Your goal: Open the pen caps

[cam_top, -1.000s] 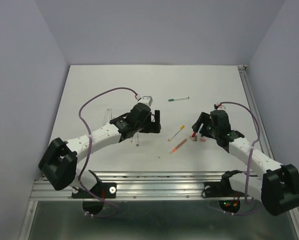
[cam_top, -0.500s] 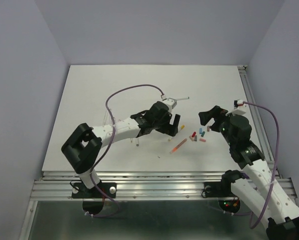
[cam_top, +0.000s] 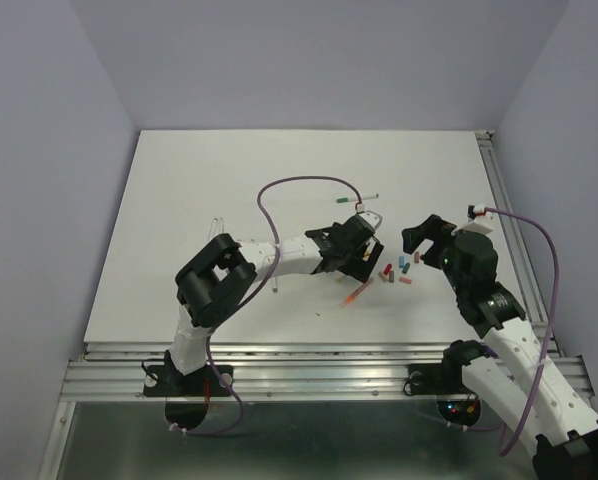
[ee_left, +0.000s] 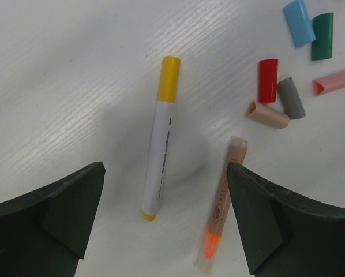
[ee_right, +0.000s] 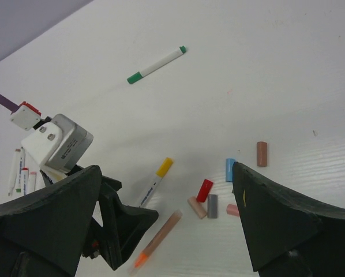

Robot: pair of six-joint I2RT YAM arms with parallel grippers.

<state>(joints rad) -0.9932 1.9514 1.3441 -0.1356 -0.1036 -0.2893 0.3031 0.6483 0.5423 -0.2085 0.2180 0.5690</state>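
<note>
Yellow cap [ee_left: 171, 78]: seated on the end of the yellow pen [ee_left: 160, 150]. It is one of two caps in my left wrist view not yet off.
Handling: I judge the cap light, rigid and smooth, held on by a press fit. I expect it to slip under the pads unless it is pulled straight along the barrel. The round barrel is likely to roll on the table [ee_left: 57, 69].
Hold points: I would grip the cap across its middle with one gripper and the white barrel at mid-length with the other.
Loose pen caps: seven lie in a cluster off to one side of the yellow pen's capped end, apart from it. The red cap [ee_left: 269, 79], grey cap [ee_left: 291, 98] and tan cap [ee_left: 267, 114] lie close together. The pink cap [ee_left: 334, 82], blue cap, green cap and brown cap lie beyond them.
Orange pen [ee_left: 221, 205]: capped, just beside the yellow pen on the cluster side and roughly parallel to it.
Left gripper [ee_left: 164, 190]: jaws spread wide and empty, hovering over the yellow pen. The barrel's lower half runs through the gap, and the yellow cap lies beyond the fingertips.
Right gripper [cam_top: 420, 232]: jaws spread wide, nothing held. It is raised on the far side of the cluster from the yellow pen.
Green pen [ee_right: 156, 64]: well apart from the yellow pen, toward the back of the table. I cannot tell for certain whether it is capped.
</note>
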